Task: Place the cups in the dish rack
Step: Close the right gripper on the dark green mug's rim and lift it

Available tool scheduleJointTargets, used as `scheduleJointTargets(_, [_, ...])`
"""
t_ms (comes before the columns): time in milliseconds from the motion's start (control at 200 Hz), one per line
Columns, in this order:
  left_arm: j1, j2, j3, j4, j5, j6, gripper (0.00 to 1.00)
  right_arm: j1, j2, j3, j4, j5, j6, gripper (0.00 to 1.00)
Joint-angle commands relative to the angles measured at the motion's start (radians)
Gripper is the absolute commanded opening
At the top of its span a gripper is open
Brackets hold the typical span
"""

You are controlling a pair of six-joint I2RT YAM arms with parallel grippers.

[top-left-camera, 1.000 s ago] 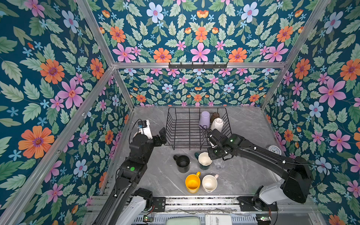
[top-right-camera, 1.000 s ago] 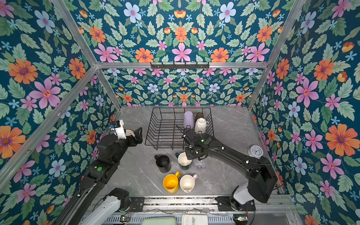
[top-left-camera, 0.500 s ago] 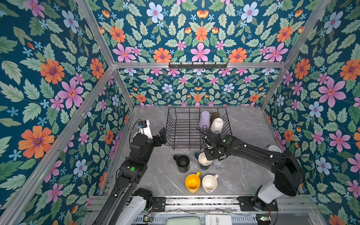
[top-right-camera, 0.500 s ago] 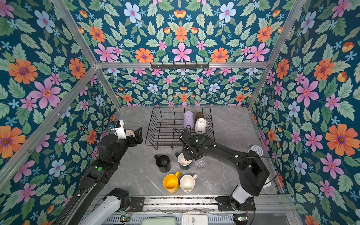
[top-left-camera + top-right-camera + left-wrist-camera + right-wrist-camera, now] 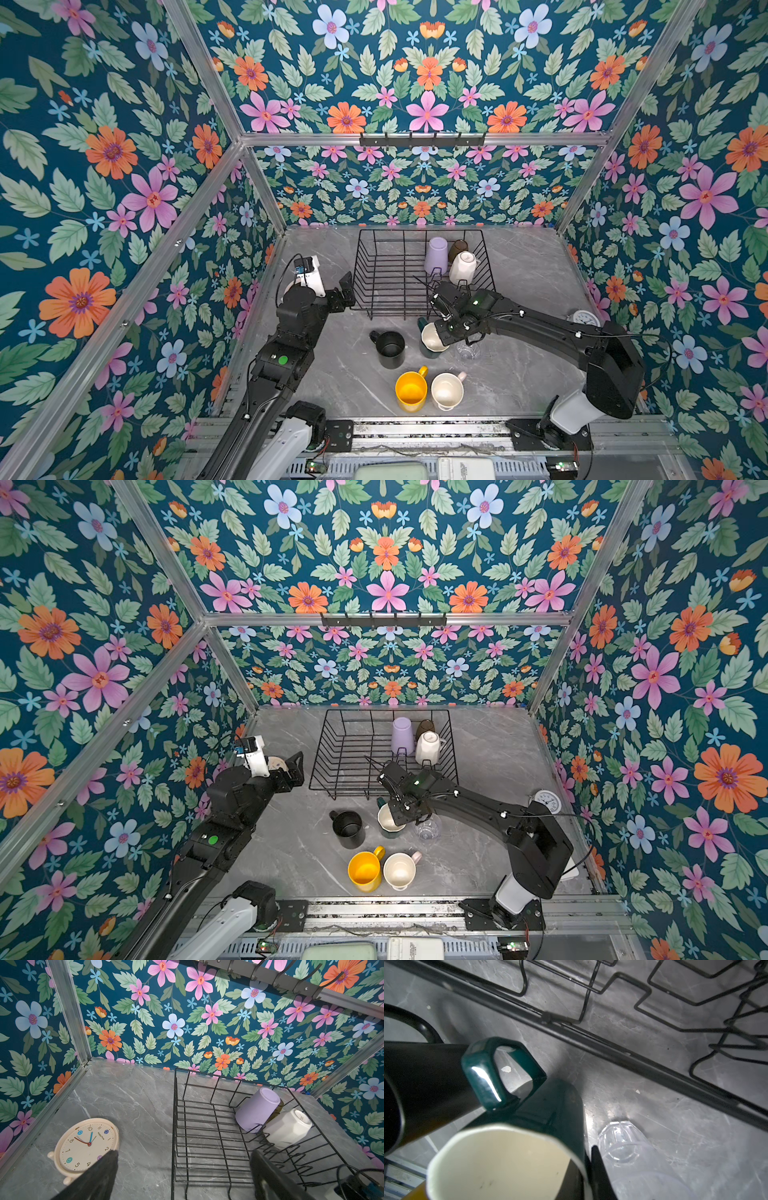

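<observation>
The right pincer (image 5: 445, 331) is clamped on the rim of the dark-green mug (image 5: 430, 340), which stands on the desk (image 5: 519, 270) just in front of the dish rack's (image 5: 361, 270) near edge. In the right wrist view, 1 finger (image 5: 599, 1169) lies against the outer wall of the mug (image 5: 550, 1103). The other finger is hidden, presumably inside against the cream lining.

The mug looks like glazed ceramic: rigid, fairly heavy for a rim pinch, slick, and liable to chip against wire. A wall pinch leaves the weight hanging to 1 side, so I expect it to swing or slip if lifted fast. The grip needs to be firm and the carry slow.

The black mug (image 5: 390, 349) sits close on 1 side of it and the clear glass (image 5: 467, 351) on the other. The lift should go straight up before moving toward the dish rack.

Inside the rack's far right corner, 3 cups rest upside down: the lilac tumbler (image 5: 436, 255), the white mug (image 5: 462, 268) and the olive-brown tumbler (image 5: 457, 248). Farther in front of the rack stand the yellow mug (image 5: 410, 390) and the pale-pink mug (image 5: 446, 390).

The left pincer (image 5: 345, 291) hangs wide open and empty at the rack's near left corner.
</observation>
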Motion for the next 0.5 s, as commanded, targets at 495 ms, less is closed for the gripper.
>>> scheduleJointTargets(495, [0.000, -0.007, 0.016, 0.035, 0.007, -0.024, 1.00, 0.003, -0.217, 0.079, -0.120, -0.083, -0.125, 0.00])
